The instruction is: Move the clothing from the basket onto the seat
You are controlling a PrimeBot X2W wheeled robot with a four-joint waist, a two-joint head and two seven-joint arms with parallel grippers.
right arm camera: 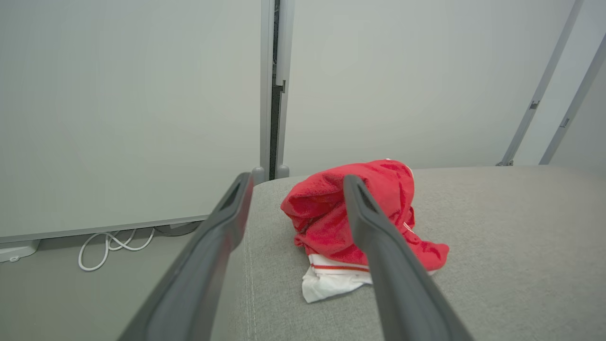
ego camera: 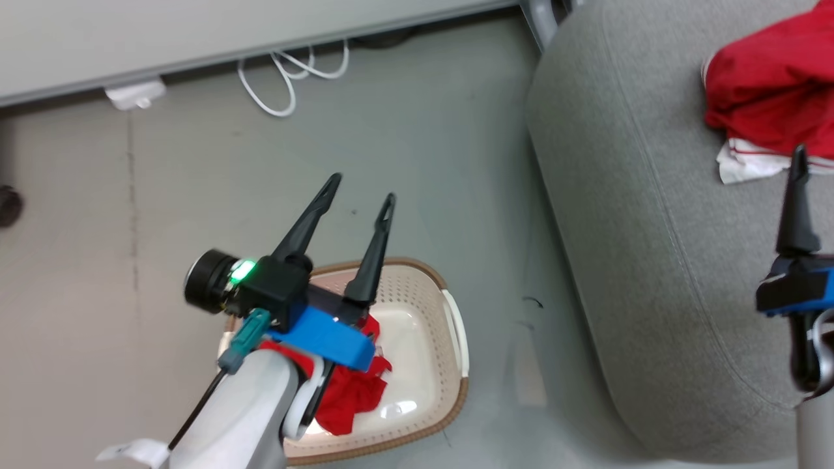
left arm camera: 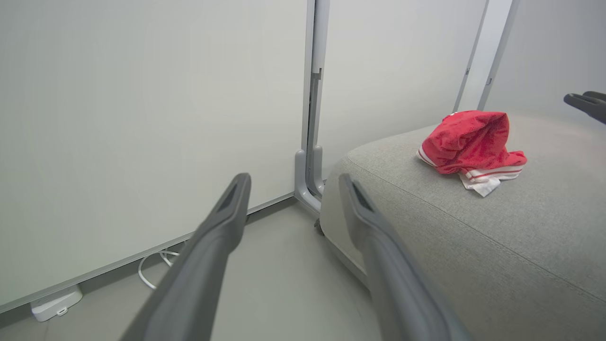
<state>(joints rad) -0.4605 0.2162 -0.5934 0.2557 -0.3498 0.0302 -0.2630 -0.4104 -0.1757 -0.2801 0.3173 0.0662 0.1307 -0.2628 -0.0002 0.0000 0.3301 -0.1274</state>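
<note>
One red garment (ego camera: 355, 391) lies crumpled in the cream basket (ego camera: 456, 391) on the floor, partly hidden by my left arm. My left gripper (ego camera: 362, 189) hovers above the basket's far rim, open and holding nothing; its wrist view looks past the fingers toward the seat (left arm camera: 473, 246). The other red garment (ego camera: 775, 91), with white striped trim, rests bunched on the grey seat (ego camera: 651, 228). My right gripper (right arm camera: 296, 182) is open and holding nothing just in front of that garment (right arm camera: 331, 213), above the cushion. One of its fingers (ego camera: 796, 195) shows at the right edge of the head view.
A white cable (ego camera: 287, 78) and a small white box (ego camera: 137, 94) lie on the floor by the pale wall panel. A grey metal post foot (ego camera: 541, 19) stands at the seat's far corner. Bare grey floor separates basket and seat.
</note>
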